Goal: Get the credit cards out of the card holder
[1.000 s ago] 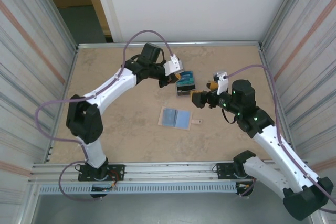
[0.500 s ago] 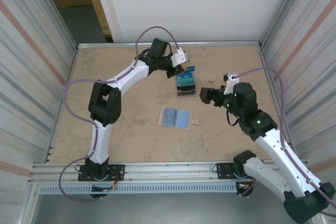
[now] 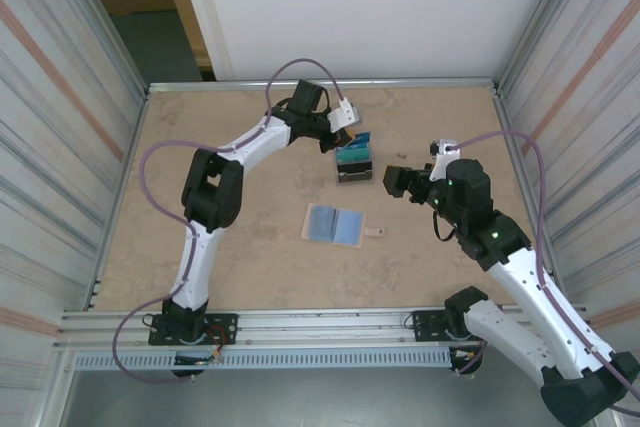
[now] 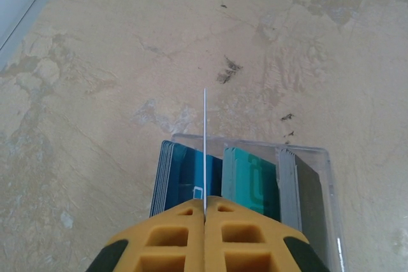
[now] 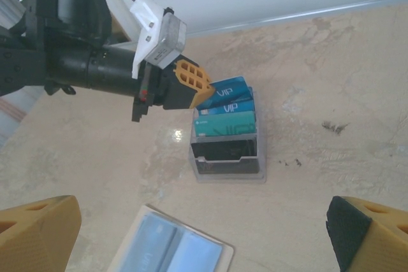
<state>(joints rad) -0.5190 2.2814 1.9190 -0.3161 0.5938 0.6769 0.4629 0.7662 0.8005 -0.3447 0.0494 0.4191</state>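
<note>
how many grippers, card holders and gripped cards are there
grippers: 2 (left gripper, right gripper)
holder: 1
gripped card: 1
total: 4

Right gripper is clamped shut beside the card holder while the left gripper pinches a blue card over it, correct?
No. The right gripper stands wide open and holds nothing; the right wrist view shows its jaws far apart. The rest holds: the left gripper is shut on a blue card at the card holder.
</note>
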